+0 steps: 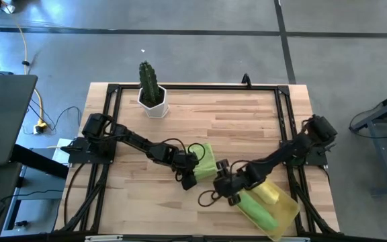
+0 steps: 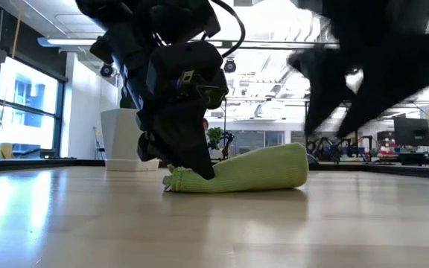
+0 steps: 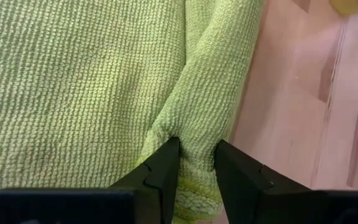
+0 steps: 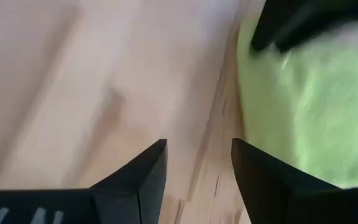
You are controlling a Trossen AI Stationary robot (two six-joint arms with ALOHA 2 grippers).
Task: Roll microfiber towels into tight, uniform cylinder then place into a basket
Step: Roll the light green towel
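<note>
The left gripper [image 3: 194, 162] has its 2 fingers pinched on the rolled edge of a lime green towel [image 1: 205, 160] that lies on the wooden table [image 1: 247, 128] near the middle, just beside the basket [image 1: 289, 214]. In the left wrist view the roll is only partly formed: a thick fold runs along one side, and the rest of the cloth lies flat. The right gripper [image 4: 197, 165] hangs over bare wood beside the towel with its jaws apart and nothing between them.

The basket sits at the table's near right corner and already holds 2 rolls, 1 yellow towel [image 1: 269, 193] and 1 green towel [image 1: 255, 210].

To do this step well, the left arm should likely keep its pinch firm and turn the fold over evenly, so the roll stays the same thickness along its length. The right gripper could press on the flat part to stop the cloth sliding. Letting go early would probably make the roll spring loose.
</note>
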